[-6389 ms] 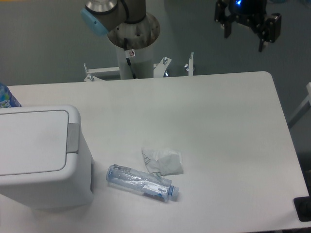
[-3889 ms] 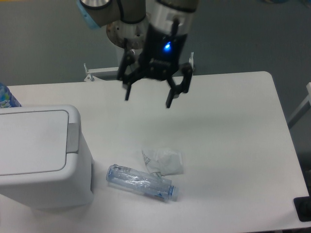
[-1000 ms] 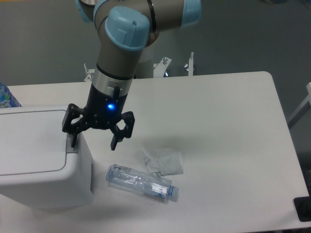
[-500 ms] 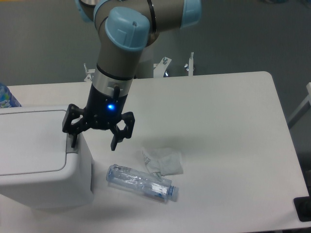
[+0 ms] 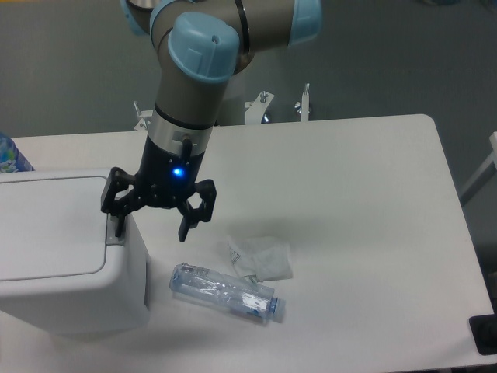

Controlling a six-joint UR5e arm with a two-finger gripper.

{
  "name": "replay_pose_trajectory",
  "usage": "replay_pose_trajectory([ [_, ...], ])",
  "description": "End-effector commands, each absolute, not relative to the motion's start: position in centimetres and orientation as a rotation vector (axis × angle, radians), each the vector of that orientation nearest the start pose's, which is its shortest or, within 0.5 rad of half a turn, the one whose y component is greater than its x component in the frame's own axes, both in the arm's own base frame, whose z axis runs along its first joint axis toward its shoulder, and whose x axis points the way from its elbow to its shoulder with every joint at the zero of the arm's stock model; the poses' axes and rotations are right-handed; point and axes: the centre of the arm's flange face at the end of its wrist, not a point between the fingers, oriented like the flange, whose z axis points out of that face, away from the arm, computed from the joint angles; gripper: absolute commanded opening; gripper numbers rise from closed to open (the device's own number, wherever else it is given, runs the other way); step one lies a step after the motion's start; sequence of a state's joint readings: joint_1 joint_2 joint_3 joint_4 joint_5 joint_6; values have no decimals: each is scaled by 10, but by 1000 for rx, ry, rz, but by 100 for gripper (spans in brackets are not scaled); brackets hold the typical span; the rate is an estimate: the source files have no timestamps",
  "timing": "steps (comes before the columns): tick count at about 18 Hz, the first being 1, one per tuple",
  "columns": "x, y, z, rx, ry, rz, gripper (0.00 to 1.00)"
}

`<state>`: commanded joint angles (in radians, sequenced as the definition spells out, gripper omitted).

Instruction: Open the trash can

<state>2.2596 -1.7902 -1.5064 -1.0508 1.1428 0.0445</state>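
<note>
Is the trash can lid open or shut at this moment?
Shut. The lid lies flat on the trash can; the open pincer has one finger at the grey push tab.

The trash can [image 5: 70, 264] at lower left looks like smooth white plastic with a soft, low sheen; its lid is flat and even, and the tab [image 5: 116, 221] on the rim is a duller grey plastic. The gripper [image 5: 151, 219] is matt black, its fingers [image 5: 185, 224] dark and unreflective. The arm [image 5: 194, 78] above it has a smooth grey shell with glossy light-blue plastic caps. The table [image 5: 349, 202] is smooth, matt white. The bottle [image 5: 227, 291] near the lower middle is clear, crumpled plastic catching small glints. Beside it, the wrapper [image 5: 260, 258] is white, creased and looks like thin paper or film; which one cannot be told.
</note>
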Motion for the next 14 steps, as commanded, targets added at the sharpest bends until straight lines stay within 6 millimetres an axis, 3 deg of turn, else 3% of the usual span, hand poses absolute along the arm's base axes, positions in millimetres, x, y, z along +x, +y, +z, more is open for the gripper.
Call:
replay_pose_trajectory([
  [10,-251,579,467,-2529,-731,-357,100],
  [14,-254,581,504,-2478,-698,-314,100],
])
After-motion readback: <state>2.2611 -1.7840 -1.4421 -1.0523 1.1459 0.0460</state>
